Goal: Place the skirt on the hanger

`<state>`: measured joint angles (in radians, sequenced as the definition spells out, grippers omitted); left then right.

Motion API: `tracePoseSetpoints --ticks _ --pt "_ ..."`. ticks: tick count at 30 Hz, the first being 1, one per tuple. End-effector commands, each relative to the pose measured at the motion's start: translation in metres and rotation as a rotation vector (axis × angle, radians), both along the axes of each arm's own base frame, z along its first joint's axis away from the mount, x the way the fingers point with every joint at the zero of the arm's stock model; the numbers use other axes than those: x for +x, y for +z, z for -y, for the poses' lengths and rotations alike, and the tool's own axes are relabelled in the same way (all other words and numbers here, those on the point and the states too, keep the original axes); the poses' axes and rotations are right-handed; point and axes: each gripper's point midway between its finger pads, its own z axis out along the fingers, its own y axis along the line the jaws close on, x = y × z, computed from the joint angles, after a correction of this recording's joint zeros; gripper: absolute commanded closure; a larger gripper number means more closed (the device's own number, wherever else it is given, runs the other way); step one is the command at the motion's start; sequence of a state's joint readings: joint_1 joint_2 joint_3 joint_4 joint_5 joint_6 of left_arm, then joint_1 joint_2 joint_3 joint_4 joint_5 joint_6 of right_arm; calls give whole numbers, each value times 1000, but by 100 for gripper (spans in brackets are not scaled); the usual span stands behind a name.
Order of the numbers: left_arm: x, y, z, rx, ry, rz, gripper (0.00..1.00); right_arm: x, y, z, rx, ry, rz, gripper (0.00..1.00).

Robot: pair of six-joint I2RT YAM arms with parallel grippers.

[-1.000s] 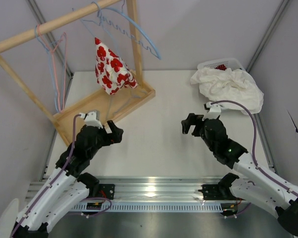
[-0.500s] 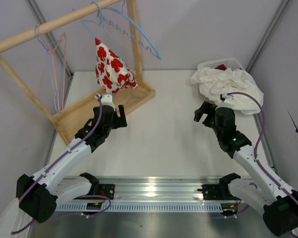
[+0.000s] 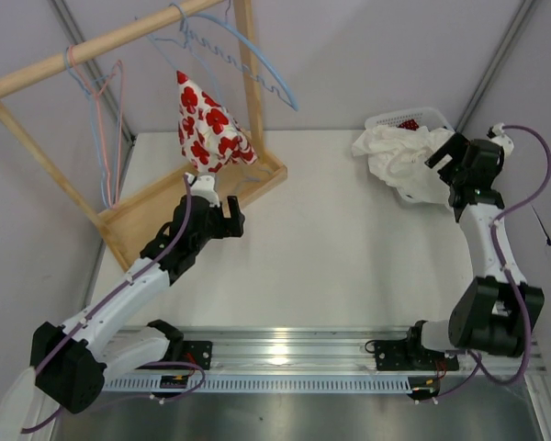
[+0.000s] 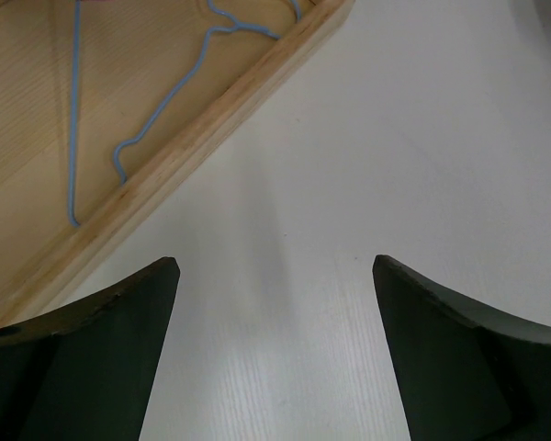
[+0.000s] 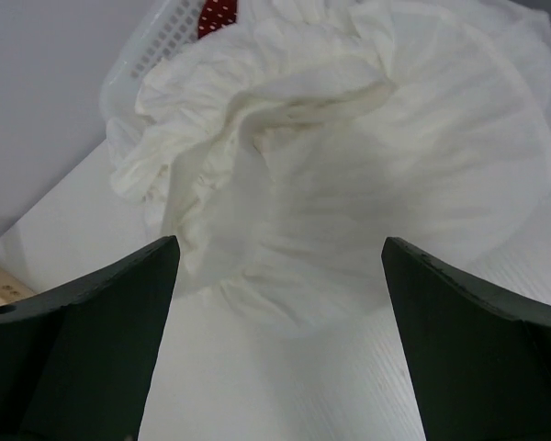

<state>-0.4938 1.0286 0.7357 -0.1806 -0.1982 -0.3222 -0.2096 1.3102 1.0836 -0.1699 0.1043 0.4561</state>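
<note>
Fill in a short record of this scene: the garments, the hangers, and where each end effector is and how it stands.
white skirt: crumpled heap, far right of table, partly over a white basket
flowered garment: hanging at the wooden rack, far left
hangers: blue hanger and pink hanger on the rack's rail
left end effector: open, empty, beside the rack's base
right end effector: open, empty, aimed at the white skirt
</note>
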Motion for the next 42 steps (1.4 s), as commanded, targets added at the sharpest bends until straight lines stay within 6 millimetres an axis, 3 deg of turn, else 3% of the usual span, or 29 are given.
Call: tracePoseSetpoints --ticks 1,2,3,4,5,7,18,26,29,30,31,34,35,38,39,41,42 --pt "2 10 3 -13 -31 53 7 39 28 -19 -24 177 33 1" --pt "2 9 3 -9 -33 49 6 52 17 -21 -24 197 -2 2" --pt "2 8 3 -7 -37 49 6 60 16 -22 -39 202 -15 2" --pt "2 7 3 -3 -38 48 6 70 28 -30 -75 219 -17 2" --pt "3 8 3 -5 -36 50 6 80 11 -24 -96 187 -73 2" --pt "3 5 3 0 -36 47 6 89 12 -25 -120 186 -104 5" --pt "0 7 -9 32 -6 66 3 84 -36 -16 -102 148 -228 35" --pt "1 6 -13 35 8 62 3 106 -63 -16 -82 174 -260 47" --pt "0 11 -20 47 39 71 3 117 -63 -15 -83 180 -257 66" --pt "-1 9 -23 50 53 65 3 118 -62 -15 -84 181 -254 83" --pt "-3 11 -27 46 69 70 3 122 -57 -13 -93 178 -249 100" --pt "-6 11 -31 38 85 70 3 117 -41 -15 -109 176 -259 100" --pt "-7 12 -32 32 92 72 3 116 -28 -18 -153 175 -248 100" --pt "-8 11 -37 30 112 67 2 106 28 -35 -240 191 -156 100" --pt "-6 11 -42 21 145 63 2 97 58 -40 -254 196 -97 100" --pt "-4 7 -49 3 184 16 1 88 92 -51 -265 217 -29 100" --pt "-3 5 -51 -26 198 -4 2 83 119 -64 -269 240 27 100"
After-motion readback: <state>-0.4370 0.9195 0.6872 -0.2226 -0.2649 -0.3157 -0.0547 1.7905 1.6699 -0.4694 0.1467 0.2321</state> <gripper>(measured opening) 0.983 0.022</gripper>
